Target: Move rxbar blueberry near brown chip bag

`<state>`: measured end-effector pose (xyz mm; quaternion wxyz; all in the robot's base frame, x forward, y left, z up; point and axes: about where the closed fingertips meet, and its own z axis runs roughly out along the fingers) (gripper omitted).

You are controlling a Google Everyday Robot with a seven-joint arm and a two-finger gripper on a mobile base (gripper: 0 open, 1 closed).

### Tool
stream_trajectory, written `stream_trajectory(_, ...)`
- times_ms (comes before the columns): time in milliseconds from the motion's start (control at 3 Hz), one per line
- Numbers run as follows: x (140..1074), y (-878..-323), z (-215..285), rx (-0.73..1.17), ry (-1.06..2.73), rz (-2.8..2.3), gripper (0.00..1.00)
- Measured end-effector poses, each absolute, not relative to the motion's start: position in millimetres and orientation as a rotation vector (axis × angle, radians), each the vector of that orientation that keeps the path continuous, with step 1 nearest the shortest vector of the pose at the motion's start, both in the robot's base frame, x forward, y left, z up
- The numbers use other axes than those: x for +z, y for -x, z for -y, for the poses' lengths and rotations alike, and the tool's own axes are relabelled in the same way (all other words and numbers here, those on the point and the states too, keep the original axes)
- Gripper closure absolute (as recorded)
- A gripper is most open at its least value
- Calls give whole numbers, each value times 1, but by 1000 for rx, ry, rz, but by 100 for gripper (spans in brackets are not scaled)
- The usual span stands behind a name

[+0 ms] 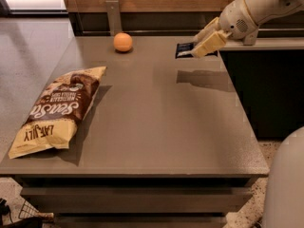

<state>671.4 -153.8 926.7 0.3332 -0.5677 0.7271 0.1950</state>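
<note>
camera view, table (156, 127): wide crossing ahead, right to left.
brown chip bag (59, 110): lying at left edge, well apart from the bar.
gripper (194, 49): far right, raised, clamped on the bar's end; a thin hold could slip.
orange (123, 42): near the likely path, could be knocked rolling.
rxbar blueberry (182, 50): held off the table, jutting left.

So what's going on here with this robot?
The robot's gripper is shut on the rxbar blueberry, holding it just above the far right part of the table. The brown chip bag lies at the left edge, well apart from it. An orange sits at the back.
</note>
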Motion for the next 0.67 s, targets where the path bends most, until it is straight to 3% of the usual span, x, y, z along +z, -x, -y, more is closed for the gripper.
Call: stream_trajectory(667,936,-596,85,439,1507,-1866,100)
